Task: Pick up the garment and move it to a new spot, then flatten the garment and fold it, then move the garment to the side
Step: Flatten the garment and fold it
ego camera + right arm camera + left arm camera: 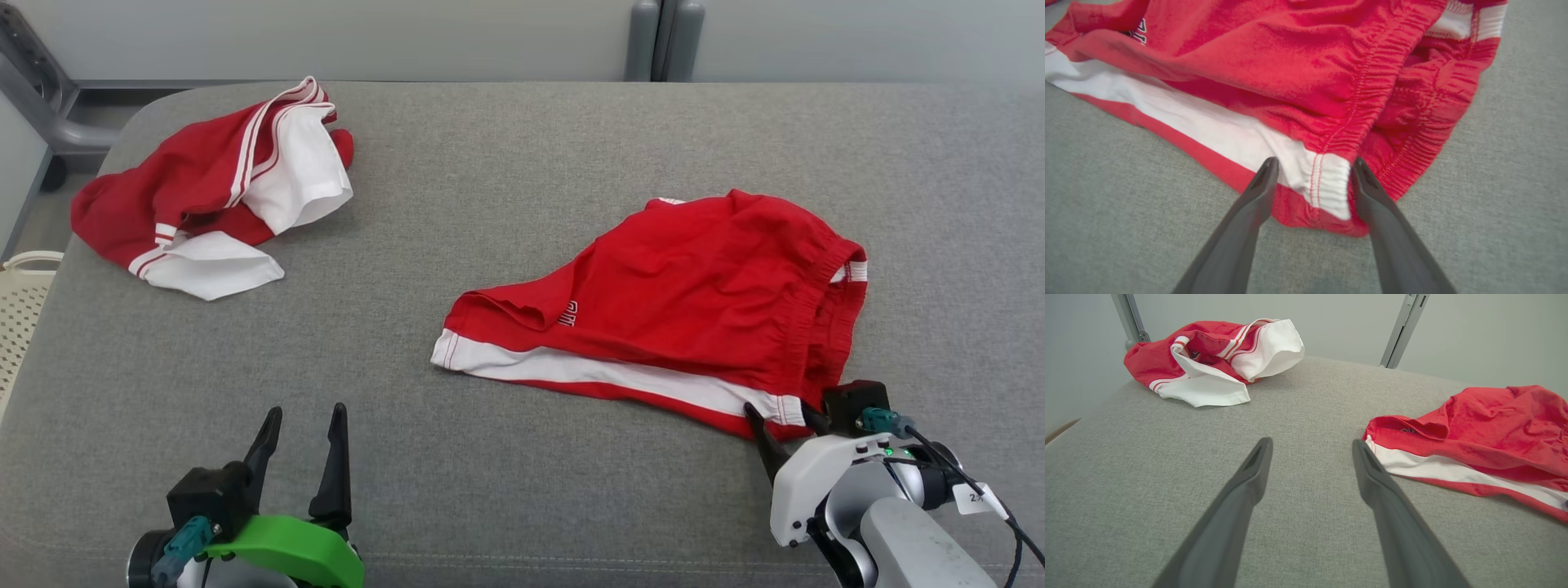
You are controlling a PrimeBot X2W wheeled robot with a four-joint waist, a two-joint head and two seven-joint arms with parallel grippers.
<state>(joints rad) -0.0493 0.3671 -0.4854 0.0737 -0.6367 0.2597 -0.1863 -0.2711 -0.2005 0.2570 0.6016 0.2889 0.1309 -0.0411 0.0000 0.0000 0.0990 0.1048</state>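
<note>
the picking up and the move look done already, i think. the red shorts (678, 310) lie loosely spread out and wrinkled on the right half of the grey surface (522, 147), closer to its near edge than its far edge. they are not lifted, not flat and not folded.

the right gripper (1314, 163) is down at the near corner of the shorts. its jaws stand wide, one on each side of the white bit of the waistband (1331, 183), and they have not squeezed it. my guess is that the shorts have been picked up and moved already, and the smoothing is under way. after that come the folding and the push to the side.

the left gripper (306, 412) hangs over the near edge on the left half of the surface, well apart from the shorts. its jaws are wide too and hold nothing.

one more red and white garment (212, 196) sits in a heap by the far left corner.

one pale basket (20, 314) with little holes pokes out past the left edge of the surface. i can see just a bit of it, so i cannot tell what is inside.
</note>
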